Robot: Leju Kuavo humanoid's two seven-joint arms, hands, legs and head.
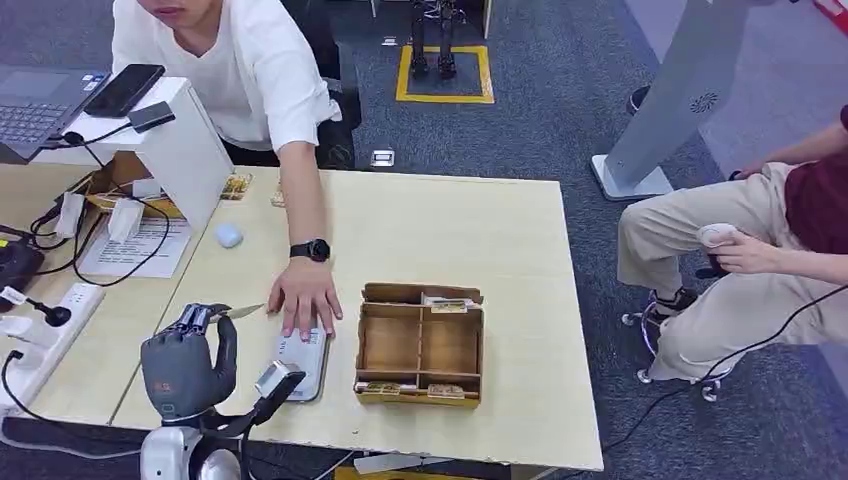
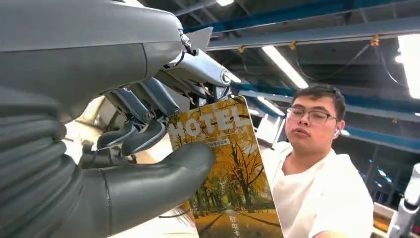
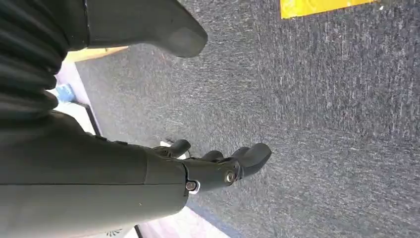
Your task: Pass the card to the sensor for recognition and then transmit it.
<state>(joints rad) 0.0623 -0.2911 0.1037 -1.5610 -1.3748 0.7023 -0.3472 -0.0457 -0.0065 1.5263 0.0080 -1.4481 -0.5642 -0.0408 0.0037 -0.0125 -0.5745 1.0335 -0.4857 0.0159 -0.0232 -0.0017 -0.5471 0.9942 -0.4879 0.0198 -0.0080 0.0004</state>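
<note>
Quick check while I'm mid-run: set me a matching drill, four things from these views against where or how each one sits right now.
Things:
1. Yellow hotel card with autumn trees
2. Flat white card sensor pad
3. Brown divided wooden tray
4. Robot's right hand

States:
A. On the table, with a person's hand resting on its far end
B. Hanging over grey carpet, holding nothing
C. Pinched in the robot's left hand
D. On the table beside the pad, on the robot's right

Pairs: 1-C, 2-A, 3-D, 4-B

Bright even overhead light, glare off ceiling strip lamps (image 2: 282, 64), soft shadows, pics sharp.
</note>
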